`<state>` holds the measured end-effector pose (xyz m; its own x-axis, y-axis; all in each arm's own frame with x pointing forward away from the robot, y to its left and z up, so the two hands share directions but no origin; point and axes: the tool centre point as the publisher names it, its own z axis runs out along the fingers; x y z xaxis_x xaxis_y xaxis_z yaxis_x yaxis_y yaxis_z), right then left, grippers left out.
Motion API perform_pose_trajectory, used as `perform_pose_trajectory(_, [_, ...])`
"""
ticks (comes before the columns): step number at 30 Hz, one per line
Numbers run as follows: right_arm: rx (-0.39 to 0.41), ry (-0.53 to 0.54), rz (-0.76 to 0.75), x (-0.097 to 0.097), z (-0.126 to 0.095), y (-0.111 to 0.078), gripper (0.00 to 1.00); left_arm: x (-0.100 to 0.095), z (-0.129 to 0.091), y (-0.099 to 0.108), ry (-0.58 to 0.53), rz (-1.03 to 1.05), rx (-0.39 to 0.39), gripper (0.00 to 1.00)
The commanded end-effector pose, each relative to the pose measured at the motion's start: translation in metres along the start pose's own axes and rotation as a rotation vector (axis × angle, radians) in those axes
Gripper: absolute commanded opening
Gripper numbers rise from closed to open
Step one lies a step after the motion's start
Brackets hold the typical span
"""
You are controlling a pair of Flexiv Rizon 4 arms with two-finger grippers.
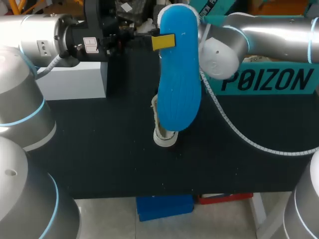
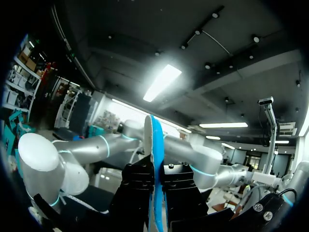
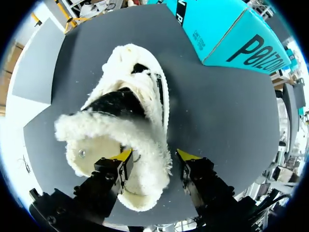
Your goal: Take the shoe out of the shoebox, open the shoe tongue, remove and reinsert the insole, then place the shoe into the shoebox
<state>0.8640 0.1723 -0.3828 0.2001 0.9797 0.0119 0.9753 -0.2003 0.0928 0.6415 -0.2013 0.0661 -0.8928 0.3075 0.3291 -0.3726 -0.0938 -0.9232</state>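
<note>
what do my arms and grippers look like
Both the left arm and right arm are thick silver cylinders with rounded joints ringed in light blue. A white coiled cable trails from the right arm, a grey cable from the left. The left gripper and right gripper are black and blocky with yellow fingertips.

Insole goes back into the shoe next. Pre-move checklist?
1. Insole clamped by left gripper: ok, fingers pinch both faces.
2. Shoe opening clear: ok, no insole seen inside.
3. Shoe braced by right gripper: not ok, fingers open astride the collar, outer one apart.
4. Insole lined up with opening: cannot tell, it hides the shoe in head view.
5. Shoebox out of the way: ok, apart from the shoe.
</note>
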Motion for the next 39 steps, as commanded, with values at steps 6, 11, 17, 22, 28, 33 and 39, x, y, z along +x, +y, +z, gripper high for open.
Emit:
perform_pose_trajectory(6, [-0.037,0.704,-0.139,-0.026,-0.082,-0.011,1.0,0.0,0.001,0.001,-0.004,-0.001,0.0,0.0])
perform_pose_trajectory(11, [-0.037,0.704,-0.139,-0.026,-0.082,-0.011,1.0,0.0,0.001,0.001,-0.004,-0.001,0.0,0.0])
perform_pose_trajectory(17, [-0.037,0.704,-0.139,-0.026,-0.082,-0.011,1.0,0.0,0.001,0.001,-0.004,-0.001,0.0,0.0])
perform_pose_trajectory(22, [-0.057,0.941,-0.083,-0.029,-0.092,-0.012,1.0,0.0,0.001,0.001,-0.004,-0.001,0.0,0.0])
perform_pose_trajectory(28, [-0.074,1.09,-0.049,-0.03,-0.105,-0.007,1.0,0.0,0.001,0.001,-0.004,-0.001,0.0,0.0])
perform_pose_trajectory(33, [-0.098,1.174,-0.032,-0.03,-0.114,-0.003,1.0,0.0,0.001,0.001,-0.004,-0.001,0.0,0.0])
perform_pose_trajectory(39, [-0.107,1.311,-0.01,-0.032,-0.123,-0.001,1.0,0.0,0.001,0.001,-0.004,-0.001,0.0,0.0])
